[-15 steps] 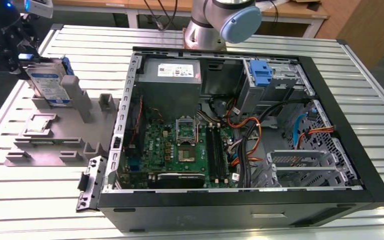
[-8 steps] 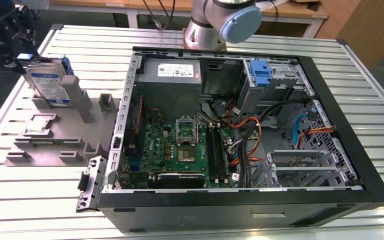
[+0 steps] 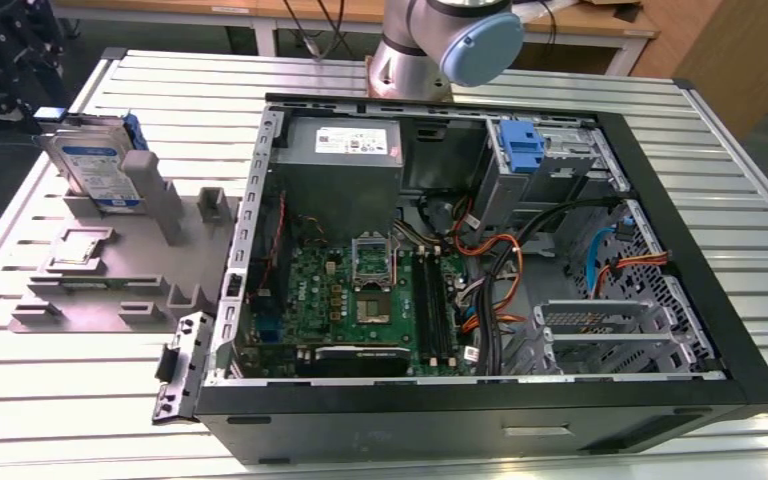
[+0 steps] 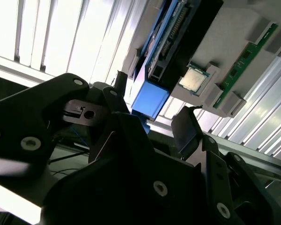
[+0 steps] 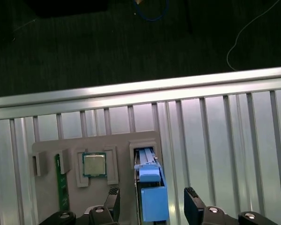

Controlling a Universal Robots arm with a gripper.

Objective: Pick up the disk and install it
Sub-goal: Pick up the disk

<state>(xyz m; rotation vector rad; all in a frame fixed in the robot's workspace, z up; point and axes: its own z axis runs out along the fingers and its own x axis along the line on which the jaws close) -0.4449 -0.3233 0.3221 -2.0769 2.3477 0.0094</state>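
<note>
- The claw (image 5: 152, 197) is spread, one finger (image 5: 113, 197) on each side of the disk's blue end, with a gap on both sides.
- The disk (image 5: 148, 161) stands on edge in a grey holder (image 5: 47, 150), beside a processor chip (image 5: 94, 164) and a green memory stick (image 5: 62, 183).
- The exterior view shows the holder on the table (image 3: 744, 200) at that view's left, with the open computer case (image 3: 491, 425) just beside it.

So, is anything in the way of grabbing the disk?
No, nothing visible is. In the first wrist view the open end effector straddles the blue end of the disk, one finger on each side, with only bare gaps between. The disk stands upright in its grey holder.
</note>
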